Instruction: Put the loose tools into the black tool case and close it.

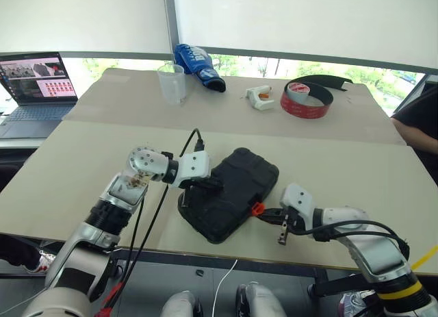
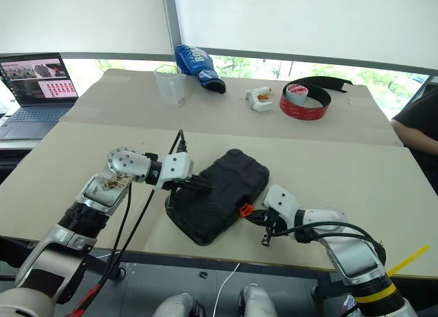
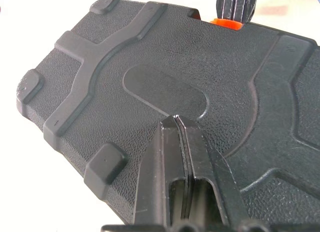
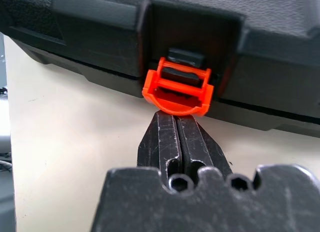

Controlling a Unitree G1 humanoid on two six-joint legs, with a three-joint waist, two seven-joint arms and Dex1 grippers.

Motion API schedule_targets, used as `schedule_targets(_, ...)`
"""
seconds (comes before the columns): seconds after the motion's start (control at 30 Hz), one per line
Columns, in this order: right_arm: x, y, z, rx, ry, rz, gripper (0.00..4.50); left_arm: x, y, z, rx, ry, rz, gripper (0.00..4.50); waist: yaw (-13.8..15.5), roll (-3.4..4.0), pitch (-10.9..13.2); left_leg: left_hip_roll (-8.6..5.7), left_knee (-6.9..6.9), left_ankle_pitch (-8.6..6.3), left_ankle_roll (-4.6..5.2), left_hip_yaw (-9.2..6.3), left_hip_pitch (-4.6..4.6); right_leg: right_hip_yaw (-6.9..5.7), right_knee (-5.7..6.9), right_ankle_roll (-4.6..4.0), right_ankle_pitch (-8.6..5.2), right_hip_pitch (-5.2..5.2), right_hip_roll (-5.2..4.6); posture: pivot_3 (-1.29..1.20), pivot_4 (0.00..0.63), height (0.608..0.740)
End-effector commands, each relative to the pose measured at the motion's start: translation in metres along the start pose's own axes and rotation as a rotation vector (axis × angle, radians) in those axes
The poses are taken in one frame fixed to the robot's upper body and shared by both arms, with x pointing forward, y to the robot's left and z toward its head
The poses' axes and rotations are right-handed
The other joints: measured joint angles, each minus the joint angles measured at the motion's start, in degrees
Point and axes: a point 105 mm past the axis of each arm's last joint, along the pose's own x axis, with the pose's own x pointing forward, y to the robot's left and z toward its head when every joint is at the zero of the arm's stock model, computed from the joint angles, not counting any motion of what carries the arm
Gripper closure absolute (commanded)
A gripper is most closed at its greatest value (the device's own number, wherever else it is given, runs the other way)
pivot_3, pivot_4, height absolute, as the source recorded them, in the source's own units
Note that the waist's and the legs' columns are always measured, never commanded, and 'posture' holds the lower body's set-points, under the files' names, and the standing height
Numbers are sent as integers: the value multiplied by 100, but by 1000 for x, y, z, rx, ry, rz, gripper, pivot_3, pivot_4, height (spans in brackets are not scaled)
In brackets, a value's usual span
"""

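Black tool case (image 1: 231, 192) lies closed near your table's (image 1: 82, 166) front edge; left gripper (image 3: 176, 123) (fingers together) presses its lid, right gripper (image 4: 176, 117), also pinched, touches the orange latch (image 4: 177, 87).

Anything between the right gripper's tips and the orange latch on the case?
Nothing. In the right wrist view the shut right gripper comes up right under the orange latch of the black tool case, tips at its lower edge, only bare table beside them.

Laptop (image 1: 33, 84), plastic cup (image 1: 172, 83), blue bag (image 1: 198, 66), red tape roll (image 1: 306, 99)
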Motion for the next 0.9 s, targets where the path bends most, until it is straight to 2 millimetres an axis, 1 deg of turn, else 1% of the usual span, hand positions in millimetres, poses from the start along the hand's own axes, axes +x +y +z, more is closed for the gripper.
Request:
schedule_targets(0.03,-2,-4,24,-28,-90,-40,4500,7,-13,-20,-50,68,-39,4483,-13,0,0,0,0,0,0,0,0,1,0,0,0,0,0,0,150,730)
schedule_targets(0.1,-3,-3,37,-15,-141,-39,4500,9,-14,-21,-19,75,-51,4483,-37,0,0,1,0,0,0,1,0,2,1,0,0,-1,1,0,150,730)
schedule_targets(0.2,-10,-3,52,-18,-193,-32,4500,10,-14,-23,-14,80,-50,4483,-61,0,0,1,0,0,0,2,-1,6,2,0,1,-3,1,0,150,730)
schedule_targets(0.3,-15,-5,60,-9,-216,-46,4500,9,-13,-25,-11,83,-50,4483,-82,0,0,3,0,0,-1,2,0,6,2,0,1,-4,1,0,150,730)
schedule_targets(0.4,-17,-5,63,-6,-220,-49,4500,10,-14,-25,-8,82,-54,4483,-108,0,0,3,-1,0,-1,2,0,6,2,-1,1,-4,2,0,150,730)
schedule_targets(0.47,-16,-4,62,-3,-218,-48,4500,10,-13,-25,-7,80,-56,4483,-112,1,0,3,-2,0,-1,2,2,6,2,-1,1,-4,1,0,150,730)
schedule_targets(0.6,-14,0,52,-5,-180,-44,4500,12,-13,-25,-4,78,-59,4483,-64,-7,-12,2,-6,-1,1,0,1,3,-1,0,0,-1,0,0,150,730)
schedule_targets(0.73,-25,-2,43,-9,-146,-47,4500,10,-11,-26,-8,82,-52,4483,-28,-4,-14,-4,-10,-4,6,2,-1,4,-6,-13,7,-2,-1,0,150,730)
schedule_targets(0.8,-36,-6,38,5,-121,-53,4500,2,-12,-30,-41,86,-39,4483,-16,-4,-14,-6,-9,-5,8,3,0,4,-7,-11,7,-2,-2,0,150,730)
schedule_targets(0.9,-55,-11,33,11,-92,-31,3638,-20,-13,-35,-130,78,-2,3763,-70,-4,-14,-3,-9,-7,11,5,3,12,-7,7,-4,-2,0,0,150,730)
